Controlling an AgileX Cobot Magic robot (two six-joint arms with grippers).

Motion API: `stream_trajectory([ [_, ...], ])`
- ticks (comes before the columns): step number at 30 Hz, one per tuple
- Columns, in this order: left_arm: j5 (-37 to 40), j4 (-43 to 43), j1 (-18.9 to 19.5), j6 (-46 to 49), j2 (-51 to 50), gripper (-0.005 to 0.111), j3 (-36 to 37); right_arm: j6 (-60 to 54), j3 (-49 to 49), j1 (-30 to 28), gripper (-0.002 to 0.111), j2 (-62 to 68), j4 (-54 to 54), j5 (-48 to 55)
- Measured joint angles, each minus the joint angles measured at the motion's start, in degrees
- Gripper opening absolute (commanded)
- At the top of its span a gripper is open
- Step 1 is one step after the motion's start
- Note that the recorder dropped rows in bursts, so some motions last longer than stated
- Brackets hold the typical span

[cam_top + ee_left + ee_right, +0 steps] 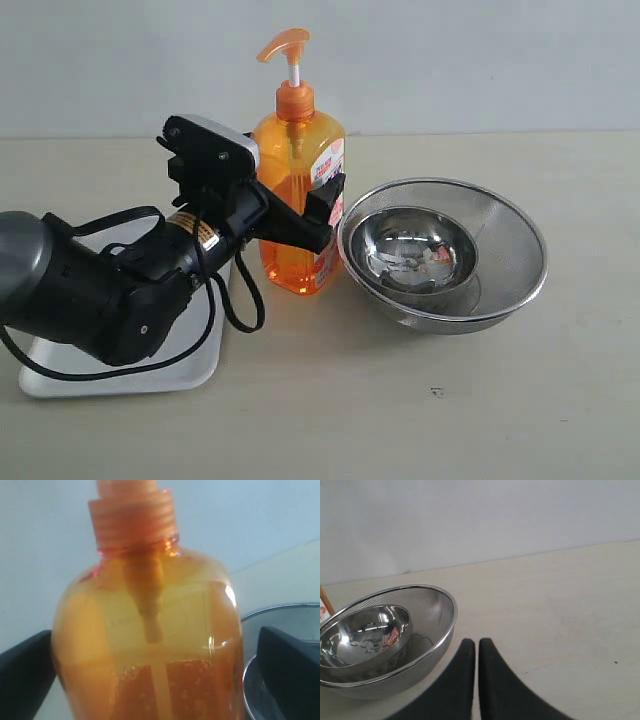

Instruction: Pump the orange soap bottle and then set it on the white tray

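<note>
The orange soap bottle [292,150] stands upright on the table, its pump head [285,45] raised on the white stem. My left gripper [325,215] straddles the bottle's upper body with one black finger on each side. In the left wrist view the orange soap bottle [150,645] fills the space between the fingers [287,670]; one finger touches it and a narrow gap shows at the other. The white tray [60,385] lies at the front left, partly under my left arm. My right gripper [476,645] is shut on nothing over bare table and is out of the exterior view.
A steel mesh bowl [505,250] with a smaller polished steel bowl [420,250] inside it sits just right of the bottle, close to the left gripper's far finger. The mesh bowl [437,615] lies beside the right gripper. A pale wall runs behind the table.
</note>
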State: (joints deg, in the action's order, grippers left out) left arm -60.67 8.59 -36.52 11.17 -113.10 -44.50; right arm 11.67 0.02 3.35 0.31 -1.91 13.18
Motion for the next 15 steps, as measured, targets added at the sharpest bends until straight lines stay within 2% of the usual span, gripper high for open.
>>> stream_trajectory([
  [15, 0.6, 0.2, 0.0, 0.0, -0.1, 0.106, -3.1, 0.0, 0.0, 0.0, 0.0, 0.0, 0.0, 0.0],
])
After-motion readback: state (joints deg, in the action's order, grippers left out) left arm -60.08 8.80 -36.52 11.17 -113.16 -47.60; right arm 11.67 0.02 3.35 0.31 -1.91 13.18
